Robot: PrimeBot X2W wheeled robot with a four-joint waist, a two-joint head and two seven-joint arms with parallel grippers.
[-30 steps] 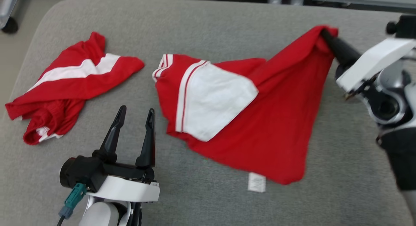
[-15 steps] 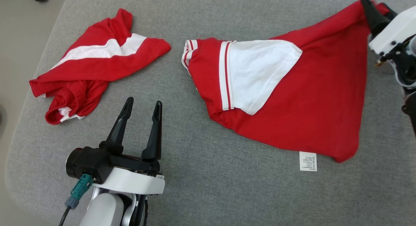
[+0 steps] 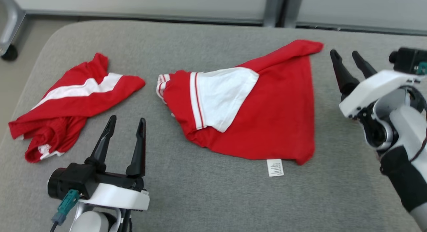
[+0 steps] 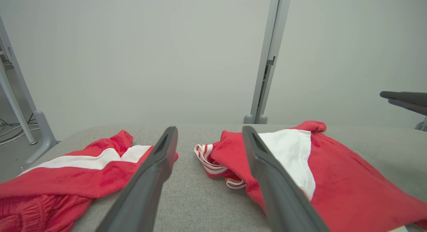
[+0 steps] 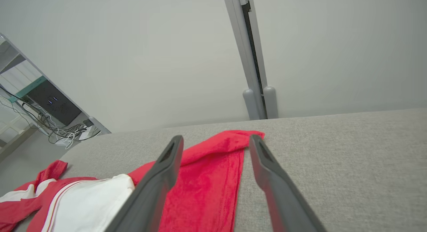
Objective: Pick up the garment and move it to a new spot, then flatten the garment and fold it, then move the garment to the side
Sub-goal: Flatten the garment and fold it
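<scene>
Red fabric garment with white panel [image 3: 267,125]: lying spread on grey upholstered cushion [image 3: 213,198], centre-right | right gripper [image 3: 343,52]: fingers apart, holding nothing, just beside garment's far corner | left gripper [image 3: 128,118]: fingers apart, empty, between garment and crumpled red-and-white cloth [image 3: 66,101].

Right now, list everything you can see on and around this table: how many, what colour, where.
garment: one, red with white panel, middle of table.
second garment: one, red with white stripe, crumpled at table's left.
care label: one, white, at the middle garment's near hem.
table: one, grey fabric top.
post: one, grey, behind the table.
left pincer: one, dark, open, near left over bare table.
right pincer: one, dark, open, empty, beside the garment's far right corner.
</scene>
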